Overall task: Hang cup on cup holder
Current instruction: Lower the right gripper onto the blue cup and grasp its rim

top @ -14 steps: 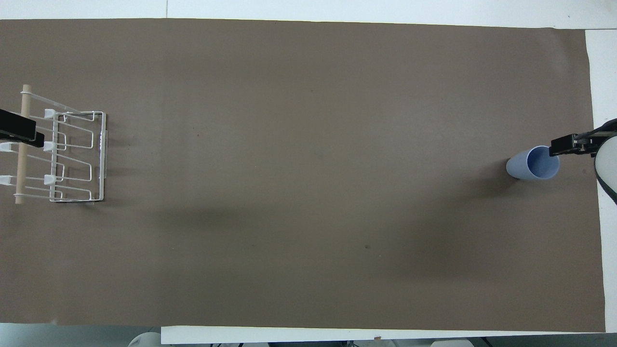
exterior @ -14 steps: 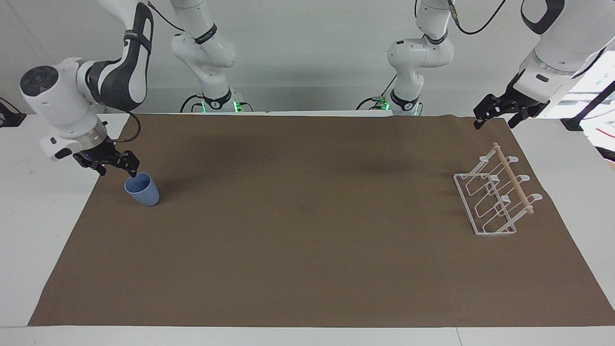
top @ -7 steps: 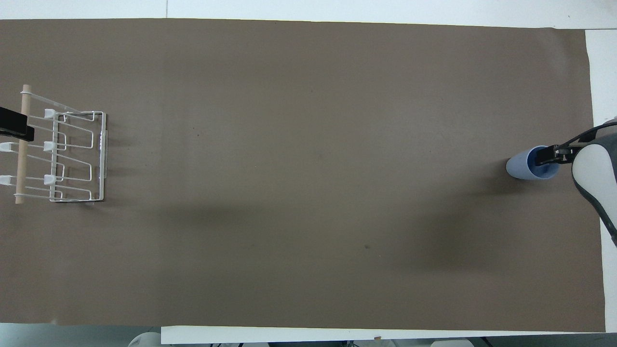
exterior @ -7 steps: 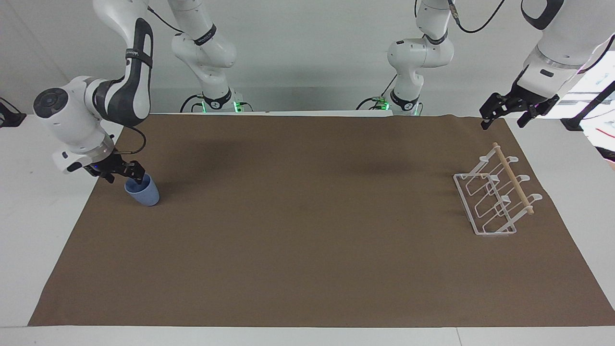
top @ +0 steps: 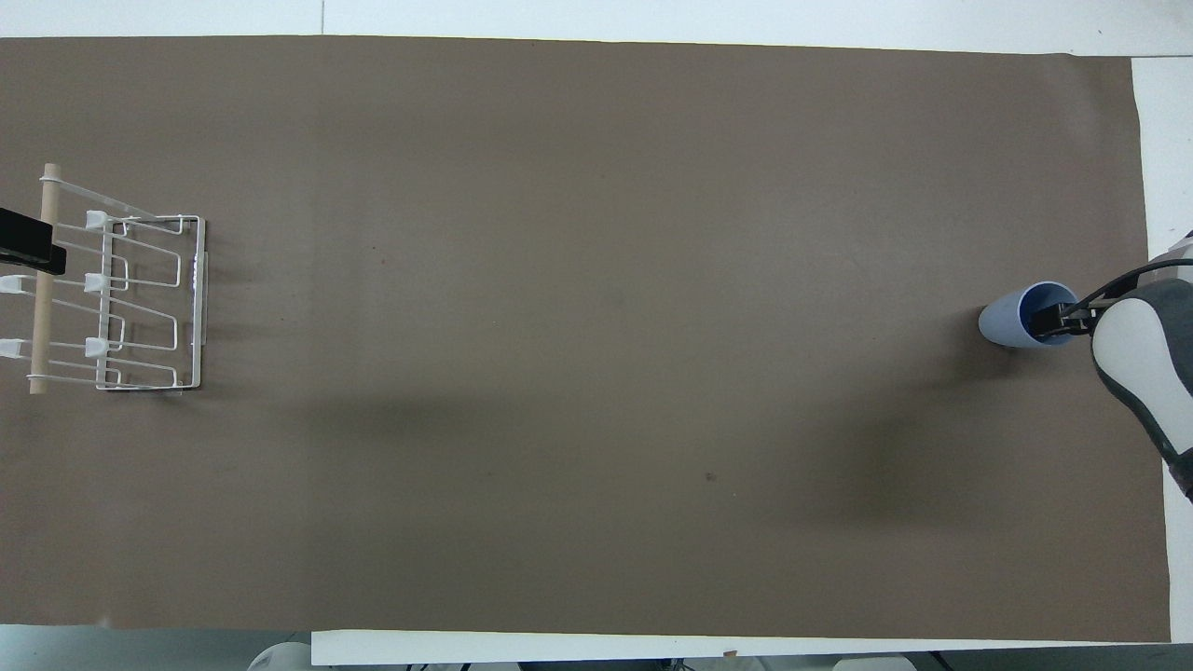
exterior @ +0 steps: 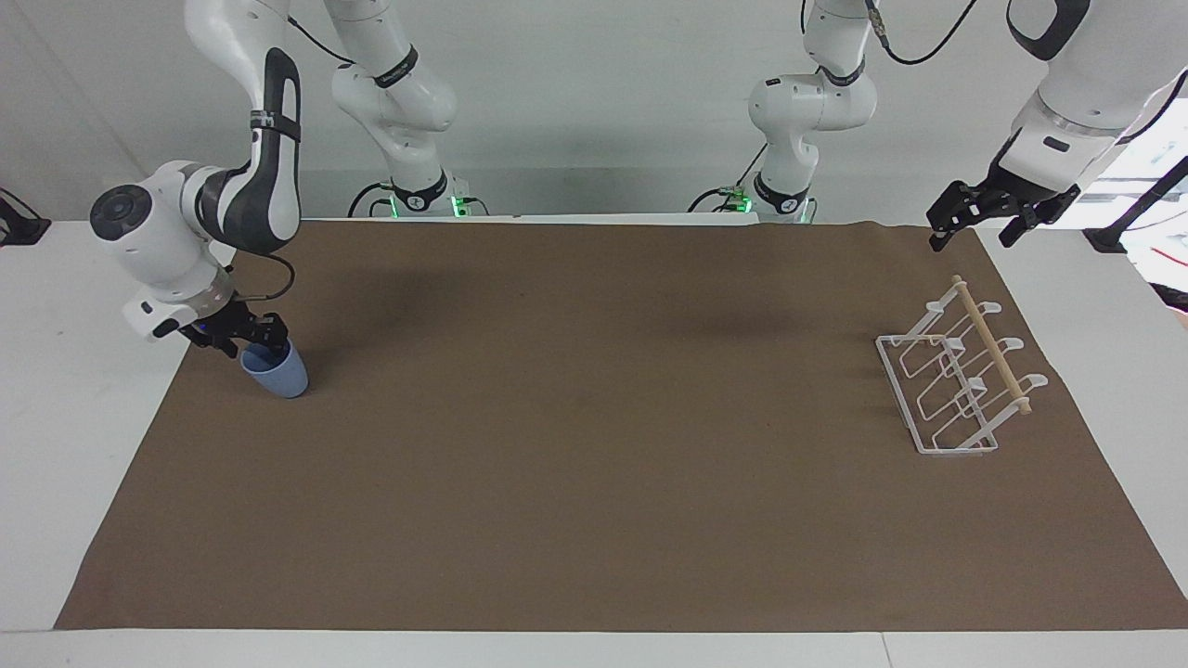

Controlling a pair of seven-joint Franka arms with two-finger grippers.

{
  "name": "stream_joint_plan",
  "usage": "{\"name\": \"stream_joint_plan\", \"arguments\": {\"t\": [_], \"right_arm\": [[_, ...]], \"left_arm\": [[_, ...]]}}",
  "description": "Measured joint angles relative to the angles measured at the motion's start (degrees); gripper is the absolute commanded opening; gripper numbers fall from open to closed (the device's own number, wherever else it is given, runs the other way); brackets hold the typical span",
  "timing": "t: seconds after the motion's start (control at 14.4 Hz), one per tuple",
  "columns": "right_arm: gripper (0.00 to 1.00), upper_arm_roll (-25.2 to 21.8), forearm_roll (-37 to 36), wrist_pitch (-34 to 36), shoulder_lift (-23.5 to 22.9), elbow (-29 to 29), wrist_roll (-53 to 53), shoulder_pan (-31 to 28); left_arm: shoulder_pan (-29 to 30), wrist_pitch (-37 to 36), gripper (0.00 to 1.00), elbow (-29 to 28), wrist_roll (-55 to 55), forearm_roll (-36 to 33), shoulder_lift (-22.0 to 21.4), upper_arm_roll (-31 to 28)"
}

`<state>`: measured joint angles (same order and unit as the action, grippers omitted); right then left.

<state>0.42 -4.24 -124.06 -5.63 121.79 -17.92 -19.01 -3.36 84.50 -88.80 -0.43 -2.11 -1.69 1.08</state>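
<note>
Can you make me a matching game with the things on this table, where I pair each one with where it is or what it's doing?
Things:
1. cup
2. cup holder
3. right gripper
4. left gripper

Places or states:
A. up in the air near the cup holder, waiting with fingers open
B. standing upright on the brown mat at the right arm's end
C. down at the cup's rim, one finger inside it
D. empty, on the mat at the left arm's end

Pairs: 1-B, 2-D, 3-C, 4-A
</note>
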Motion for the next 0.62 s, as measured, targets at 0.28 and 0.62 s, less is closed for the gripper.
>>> {"name": "stream_joint_plan", "arguments": {"t": [0.28,0.62], "right_arm": [[0.18,0.2,0.0,-0.5,0.0,0.2,-0.6,0.0],[0.0,0.6,0.0,-1.7,0.0,0.2,-0.6,0.2]], "left_arm": [[0.0,-0.1,1.0,0.0,0.0,0.0,0.0,0.0],[0.0,-0.2,1.0,-0.1,0.0,0.0,0.0,0.0]]}}
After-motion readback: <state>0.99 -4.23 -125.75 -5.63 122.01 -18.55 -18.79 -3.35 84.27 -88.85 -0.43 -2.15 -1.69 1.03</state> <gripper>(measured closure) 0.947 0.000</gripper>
